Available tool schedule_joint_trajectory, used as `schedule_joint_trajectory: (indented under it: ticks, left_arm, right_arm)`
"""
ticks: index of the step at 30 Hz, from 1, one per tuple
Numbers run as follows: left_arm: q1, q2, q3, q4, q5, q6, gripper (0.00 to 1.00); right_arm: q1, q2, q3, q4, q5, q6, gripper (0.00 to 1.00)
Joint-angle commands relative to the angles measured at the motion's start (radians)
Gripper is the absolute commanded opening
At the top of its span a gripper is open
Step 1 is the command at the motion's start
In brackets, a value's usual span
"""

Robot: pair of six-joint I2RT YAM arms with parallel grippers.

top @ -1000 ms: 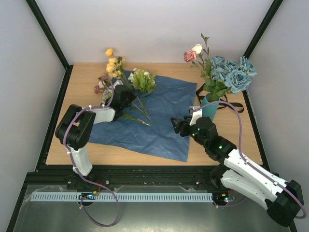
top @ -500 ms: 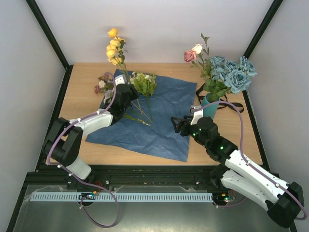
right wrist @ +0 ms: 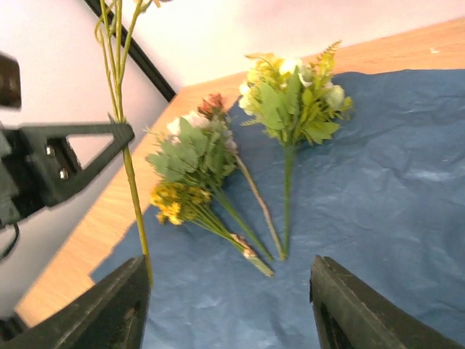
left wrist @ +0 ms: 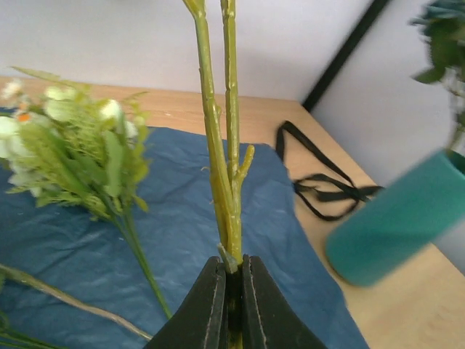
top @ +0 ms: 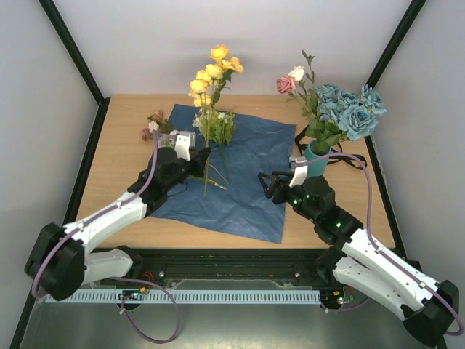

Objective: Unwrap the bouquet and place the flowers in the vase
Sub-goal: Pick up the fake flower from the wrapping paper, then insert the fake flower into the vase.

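**Yellow spray pinched upright in left hand; vase off at frame right**

Overhead, centre-left: left hand point(top: 190, 150) clenched on the bare green stalk of the yellow flowers point(top: 212, 73). The blooms stand above it at upper centre. In the wrist view the fingertips point(left wrist: 211, 298) are pressed flat on the stalk partway along, and the top edge cuts off the blooms.

At centre, right hand point(top: 267, 186) released, fingers wide with nothing between, over the blue paper point(top: 251, 163).

The vase point(top: 317, 161) stands on the tabletop point(top: 123, 145) right of centre, well apart from the held stalk. It carries blue and pink flowers point(top: 349, 109).

A green-white bunch point(top: 218, 127) lies on the paper. A small bunch point(top: 154, 127) sits at the paper's upper-left corner, its blooms too small to sort. The black ribbon point(left wrist: 320, 190) lies by the vase, partly hidden behind it.
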Motion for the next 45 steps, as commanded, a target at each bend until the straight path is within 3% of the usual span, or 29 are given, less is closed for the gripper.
schedule_joint_trajectory:
  ticks: [1, 13, 24, 35, 42, 45]
  left_arm:
    - [-0.047, -0.135, -0.058, -0.011, 0.105, 0.079, 0.02]
    - [-0.135, -0.306, -0.219, 0.132, 0.216, 0.084, 0.02]
    - [-0.146, -0.333, -0.298, 0.204, 0.255, 0.095, 0.02]
    - [-0.158, -0.327, -0.307, 0.217, 0.318, 0.106, 0.02]
    - [-0.167, -0.344, -0.302, 0.205, 0.351, 0.110, 0.02]
    - [-0.172, -0.354, -0.304, 0.204, 0.343, 0.109, 0.02]
  right_arm:
    - [0.004, -0.021, 0.024, 0.099, -0.064, 0.041, 0.57]
    - [0.009, 0.116, 0.039, 0.400, -0.229, 0.179, 0.59]
    - [0.129, 0.386, 0.169, 0.461, -0.211, 0.144, 0.64]
    - [0.152, 0.484, 0.199, 0.498, -0.215, 0.151, 0.30]
    - [0.152, 0.481, 0.178, 0.517, -0.265, 0.119, 0.23]
    - [0.152, 0.468, 0.170, 0.526, -0.292, 0.093, 0.13]
